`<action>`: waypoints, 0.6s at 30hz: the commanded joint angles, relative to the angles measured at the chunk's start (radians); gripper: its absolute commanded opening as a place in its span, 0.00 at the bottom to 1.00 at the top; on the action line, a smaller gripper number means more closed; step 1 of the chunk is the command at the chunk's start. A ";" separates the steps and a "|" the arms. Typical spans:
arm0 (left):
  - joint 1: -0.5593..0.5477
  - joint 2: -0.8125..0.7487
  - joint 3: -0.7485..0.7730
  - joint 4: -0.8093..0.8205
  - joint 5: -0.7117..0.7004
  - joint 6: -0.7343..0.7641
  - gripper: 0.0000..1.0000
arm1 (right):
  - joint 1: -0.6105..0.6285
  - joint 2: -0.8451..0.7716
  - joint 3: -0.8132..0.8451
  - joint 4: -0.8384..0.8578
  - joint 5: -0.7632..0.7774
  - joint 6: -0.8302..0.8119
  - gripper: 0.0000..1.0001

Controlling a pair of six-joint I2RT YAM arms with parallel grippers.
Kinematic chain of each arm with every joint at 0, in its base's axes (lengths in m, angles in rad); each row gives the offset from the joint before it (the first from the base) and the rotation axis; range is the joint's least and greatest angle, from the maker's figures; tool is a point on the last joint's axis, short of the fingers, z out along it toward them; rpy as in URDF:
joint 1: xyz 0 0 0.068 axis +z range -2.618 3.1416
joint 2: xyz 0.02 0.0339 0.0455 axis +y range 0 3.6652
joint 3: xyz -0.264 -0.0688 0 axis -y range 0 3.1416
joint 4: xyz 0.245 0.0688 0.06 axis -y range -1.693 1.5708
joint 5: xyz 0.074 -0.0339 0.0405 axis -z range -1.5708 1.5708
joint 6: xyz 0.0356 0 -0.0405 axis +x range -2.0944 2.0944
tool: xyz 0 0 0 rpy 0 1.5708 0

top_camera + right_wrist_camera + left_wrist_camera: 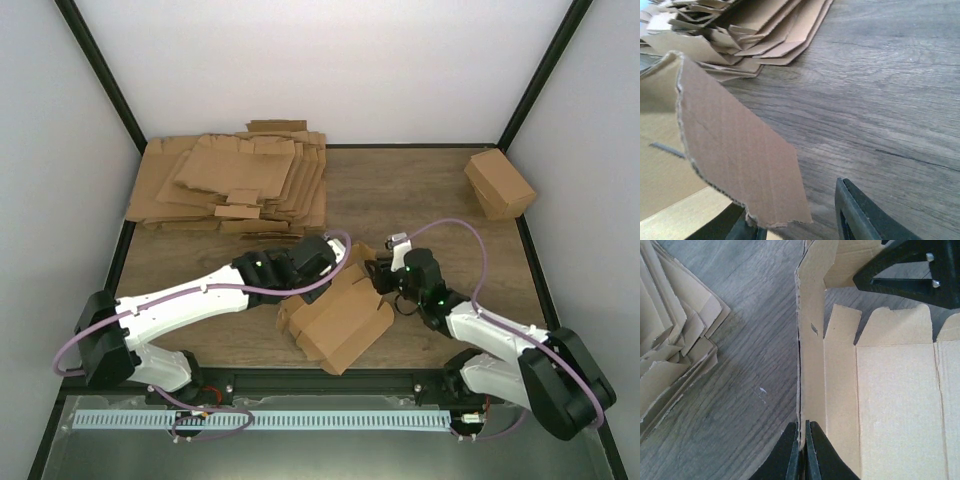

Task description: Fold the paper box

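Observation:
The paper box (pixel 340 318) is a brown die-cut sheet, partly folded, lying near the table's front middle. My left gripper (pixel 336 262) is shut on the sheet's upright side panel; in the left wrist view the gripper (pixel 803 437) pinches that panel's edge (pixel 812 365), and the flat base panel (pixel 895 405) lies to the right. My right gripper (pixel 384 280) is open at the sheet's right far corner. In the right wrist view the gripper (pixel 792 205) is open, and a raised flap (pixel 740 155) stands against and hides its left finger. The right finger (pixel 860 215) is clear over the bare table.
A thick pile of like brown sheets (pixel 235 185) lies at the back left, also in the left wrist view (pixel 670 340) and the right wrist view (pixel 750 30). A closed brown cardboard cuboid (pixel 498 183) stands at the back right. White walls enclose the table.

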 commanded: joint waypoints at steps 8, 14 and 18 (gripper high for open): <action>-0.005 0.083 0.050 -0.033 -0.049 0.008 0.04 | 0.007 0.146 0.127 -0.095 0.068 0.039 0.45; -0.005 0.137 0.032 -0.019 -0.062 -0.010 0.04 | 0.007 0.222 0.123 -0.071 0.041 0.052 0.42; -0.007 0.165 0.014 -0.010 -0.067 -0.013 0.04 | 0.006 0.282 0.141 -0.081 0.004 0.061 0.42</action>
